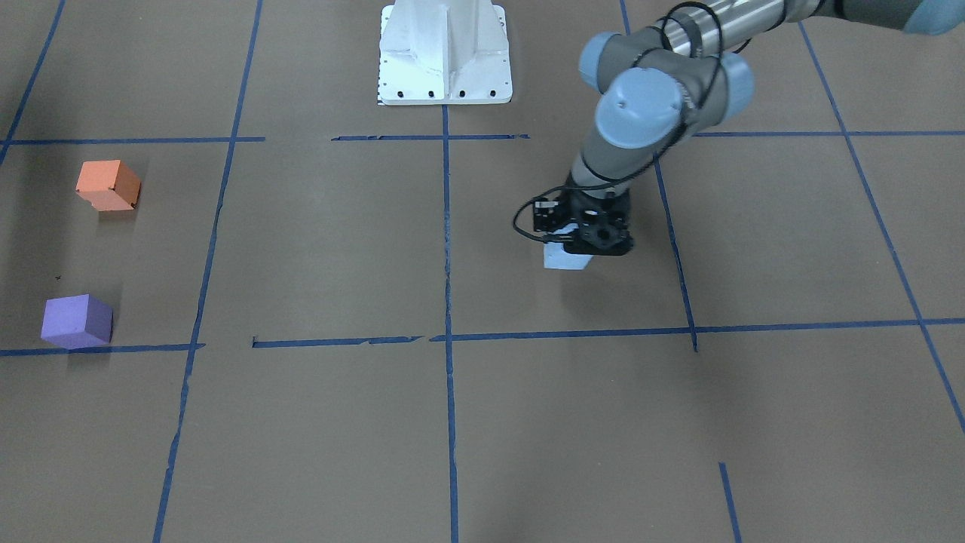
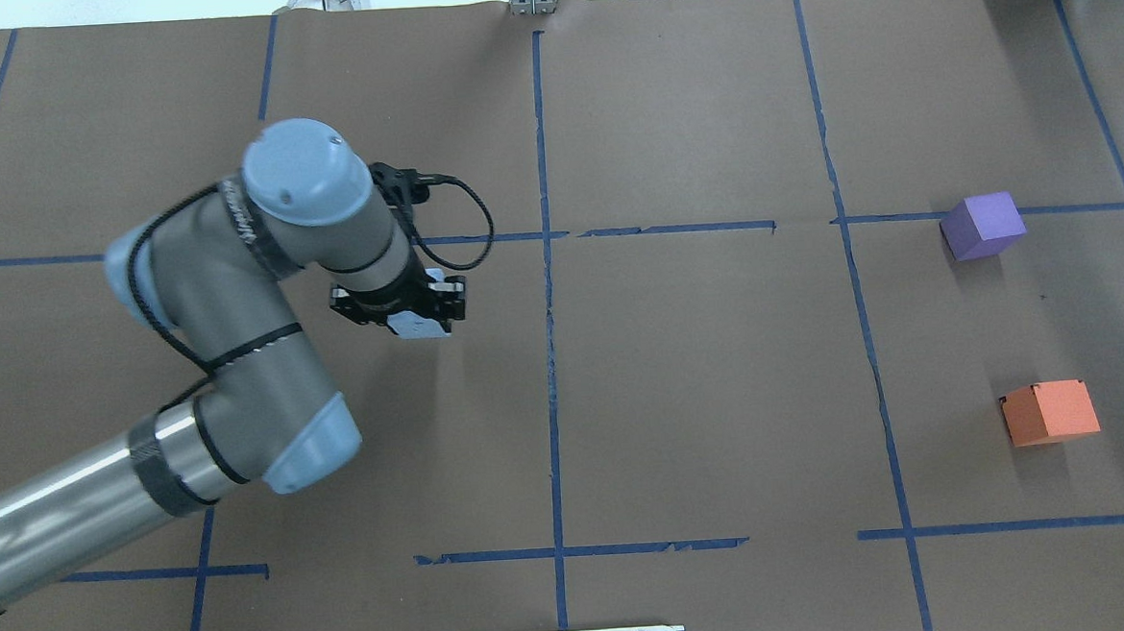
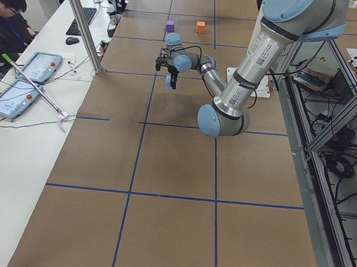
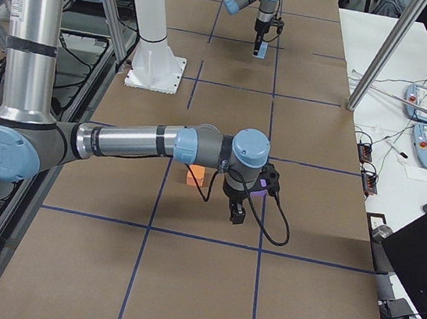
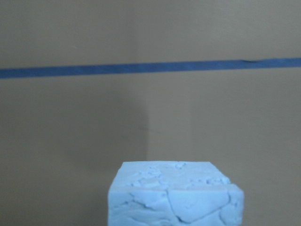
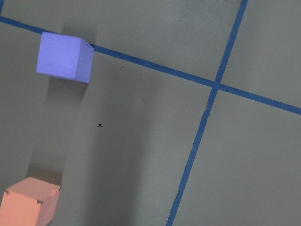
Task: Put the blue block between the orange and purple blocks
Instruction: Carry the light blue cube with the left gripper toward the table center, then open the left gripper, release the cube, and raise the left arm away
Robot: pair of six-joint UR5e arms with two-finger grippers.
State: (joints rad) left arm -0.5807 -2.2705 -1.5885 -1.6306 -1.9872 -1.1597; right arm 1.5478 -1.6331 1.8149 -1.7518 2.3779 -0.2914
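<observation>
My left gripper (image 1: 586, 245) is shut on the light blue block (image 1: 564, 259) and holds it just above the brown table, on my left half. In the overhead view the gripper (image 2: 410, 316) and the blue block (image 2: 422, 328) are left of the centre tape line. The block fills the bottom of the left wrist view (image 5: 176, 195). The orange block (image 2: 1050, 412) and purple block (image 2: 983, 226) sit far to the right, with a gap between them. Both show in the right wrist view, purple (image 6: 64, 56) and orange (image 6: 28, 202). My right gripper (image 4: 235, 213) shows only in the exterior right view; it is open.
Blue tape lines (image 2: 552, 354) divide the brown table into squares. The white robot base (image 1: 445, 53) stands at the table's near edge. A side bench with tablets (image 3: 25, 83) and a seated person (image 3: 8, 17) lies beyond the far edge.
</observation>
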